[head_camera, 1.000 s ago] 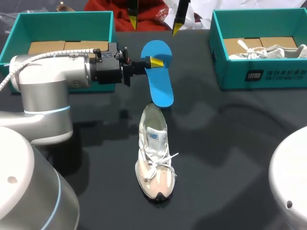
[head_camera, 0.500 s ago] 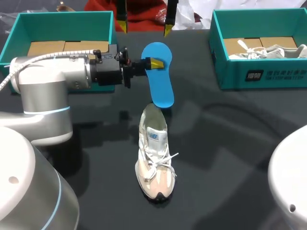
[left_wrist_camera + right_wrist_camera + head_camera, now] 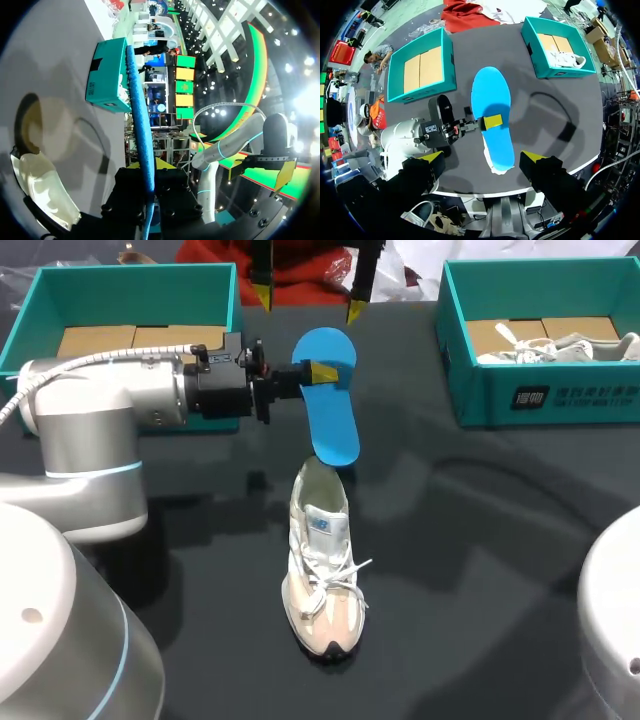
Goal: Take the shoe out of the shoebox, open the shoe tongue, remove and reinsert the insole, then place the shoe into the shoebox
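A pale sneaker (image 3: 322,560) lies on the dark table, toe toward the front edge, laces loose. My left gripper (image 3: 318,371) is shut on the edge of a blue insole (image 3: 330,405) and holds it flat above the table, one end over the shoe's heel. In the left wrist view the insole (image 3: 141,125) shows edge-on between the fingers, with the shoe (image 3: 40,185) below it. My right gripper (image 3: 308,298) hangs open high over the insole (image 3: 495,120), its yellow fingertips (image 3: 431,156) wide apart. Only a bit of the shoe (image 3: 495,168) shows under the insole there.
A teal shoebox (image 3: 130,290) with cardboard inside stands at the back left, behind my left arm. A second teal shoebox (image 3: 540,390) at the back right holds another pale shoe (image 3: 560,345). Open table lies on both sides of the sneaker.
My right gripper's tips have drifted a little to the left and stay open. The left gripper and the insole have barely shifted. The shoe has not moved.
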